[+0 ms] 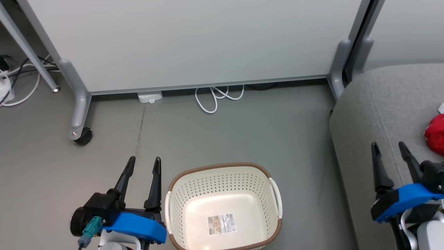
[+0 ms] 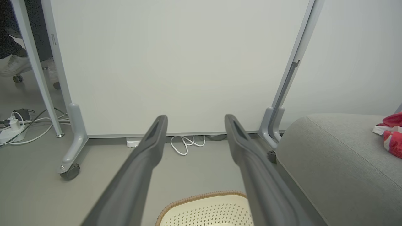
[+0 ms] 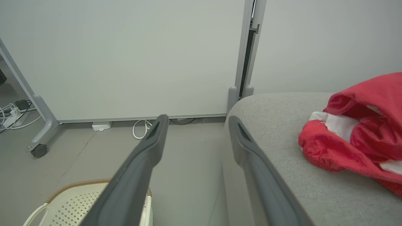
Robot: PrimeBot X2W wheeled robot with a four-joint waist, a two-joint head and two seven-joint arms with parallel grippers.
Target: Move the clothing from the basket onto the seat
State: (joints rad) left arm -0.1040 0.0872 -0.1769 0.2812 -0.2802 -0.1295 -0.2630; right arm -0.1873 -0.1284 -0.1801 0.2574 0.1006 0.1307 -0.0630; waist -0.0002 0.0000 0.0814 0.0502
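- Left gripper (image 1: 144, 159) at 7 o'clock in the head view, beside the basket (image 1: 222, 166). Jaws spread wide, nothing between them.
- Right gripper (image 1: 387, 145) at 4 o'clock, over the left side of the seat (image 1: 374, 104). Jaws wide apart too, holding nothing.
- Clothing (image 1: 436, 133): a red bundle with white patches, lying on the seat at 3 o'clock and partly cut off by the frame edge. It sits near the right gripper but apart from it.
- Basket at 6 o'clock on the floor (image 1: 242, 121). The inside that shows has a label sticker (image 1: 222, 224) and no red fabric.
- Judgement: the move looks done, or close to it.
- Handling guess: soft, light and floppy. It would sag and trail if lifted, and it isn't fragile.
- Best hold is probably a pinch on a raised fold at the top of the bunch, not a flat edge.
- Risk: a shallow pinch slips off.
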